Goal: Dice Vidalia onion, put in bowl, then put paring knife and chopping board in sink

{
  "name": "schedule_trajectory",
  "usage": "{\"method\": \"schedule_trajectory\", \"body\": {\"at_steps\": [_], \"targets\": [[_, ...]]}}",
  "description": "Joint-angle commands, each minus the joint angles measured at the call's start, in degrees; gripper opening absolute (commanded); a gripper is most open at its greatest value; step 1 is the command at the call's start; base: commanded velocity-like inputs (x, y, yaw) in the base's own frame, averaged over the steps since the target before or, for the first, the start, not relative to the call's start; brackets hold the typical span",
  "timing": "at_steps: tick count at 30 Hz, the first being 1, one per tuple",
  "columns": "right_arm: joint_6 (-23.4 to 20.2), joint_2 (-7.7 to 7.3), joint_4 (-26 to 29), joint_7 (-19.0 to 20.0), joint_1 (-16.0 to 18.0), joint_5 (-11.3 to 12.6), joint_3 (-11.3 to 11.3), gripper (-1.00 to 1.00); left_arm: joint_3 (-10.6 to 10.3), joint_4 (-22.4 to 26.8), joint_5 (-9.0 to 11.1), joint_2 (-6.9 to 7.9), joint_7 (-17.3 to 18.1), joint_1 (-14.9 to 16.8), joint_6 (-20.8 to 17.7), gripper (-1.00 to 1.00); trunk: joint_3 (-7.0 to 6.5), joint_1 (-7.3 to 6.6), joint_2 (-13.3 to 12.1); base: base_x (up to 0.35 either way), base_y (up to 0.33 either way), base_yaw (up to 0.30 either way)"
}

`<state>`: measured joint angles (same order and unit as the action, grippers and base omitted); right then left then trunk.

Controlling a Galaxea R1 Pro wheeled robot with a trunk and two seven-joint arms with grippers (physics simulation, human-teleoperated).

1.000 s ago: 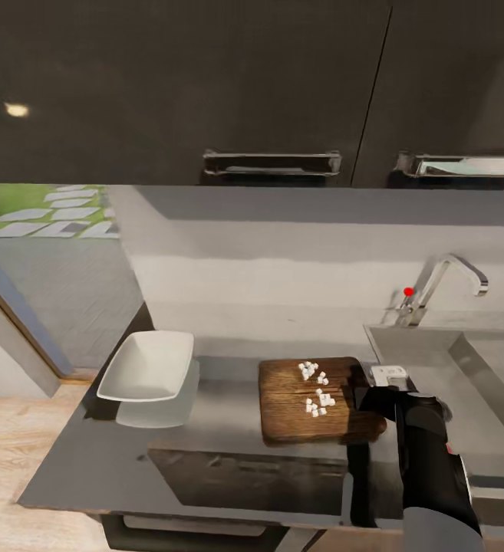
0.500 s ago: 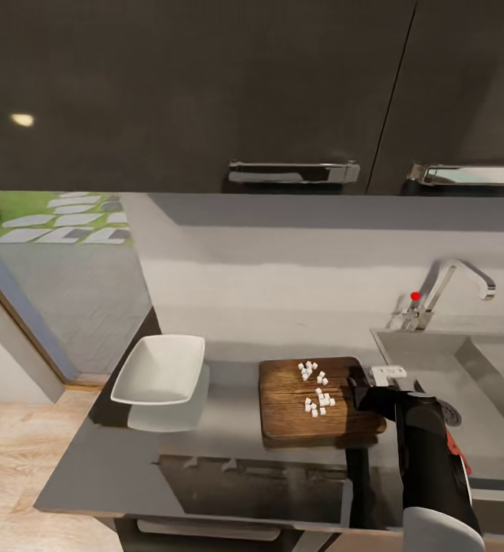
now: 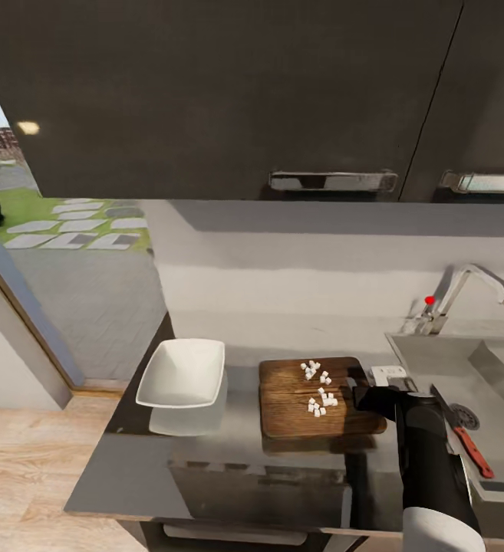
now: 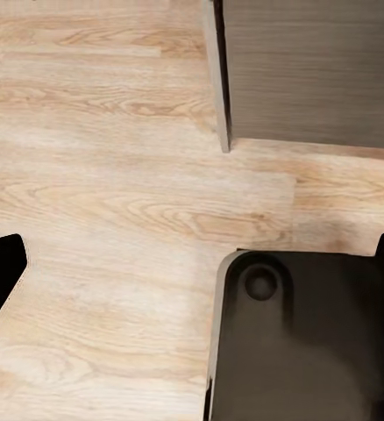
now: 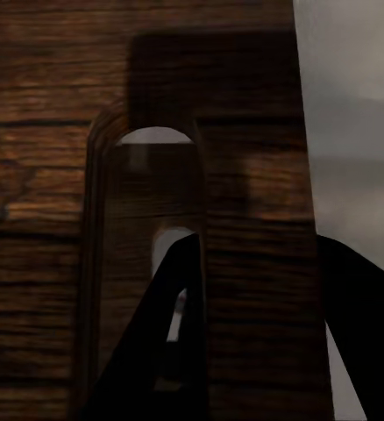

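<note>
Head view: the right tool [image 3: 367,387] is open around the chopping board [image 3: 298,402] at its slot end, diced onion [image 3: 318,387] loose on top. Cubes may be spilled onto the table [image 3: 228,452] short of the bowl [image 3: 182,374] if the board is tilted.

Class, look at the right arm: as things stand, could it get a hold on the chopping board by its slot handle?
Probably yes. The right gripper sits at the chopping board's right end, and in the right wrist view one finger reaches into the slot handle with nothing between. The diced onion lies clear of that end.
</note>
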<state>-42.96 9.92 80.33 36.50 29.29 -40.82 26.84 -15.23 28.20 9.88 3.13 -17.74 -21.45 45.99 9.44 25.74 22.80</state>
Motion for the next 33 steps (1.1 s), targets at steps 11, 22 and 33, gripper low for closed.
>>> {"method": "schedule_trajectory", "body": {"at_steps": [11,22,33], "targets": [[-0.1,0.07,0.09,0.68,0.07,-0.57,0.14,-1.0,-0.45,0.1,0.58,0.06,-0.19,0.01,0.08,1.0,-0.89,0.04,0.12,0.0,0.085,0.0],[-0.1,0.07,0.09,0.68,0.07,-0.55,0.14,-1.0,-0.49,0.1,0.58,0.06,-0.19,0.01,0.09,1.0,-1.88,0.04,0.12,0.0,0.151,0.0],[-0.1,0.07,0.09,0.68,0.09,-0.57,0.14,-1.0,-0.47,0.1,0.58,0.04,-0.19,0.01,0.1,1.0,-2.87,0.04,0.12,0.0,0.003,0.0]]}}
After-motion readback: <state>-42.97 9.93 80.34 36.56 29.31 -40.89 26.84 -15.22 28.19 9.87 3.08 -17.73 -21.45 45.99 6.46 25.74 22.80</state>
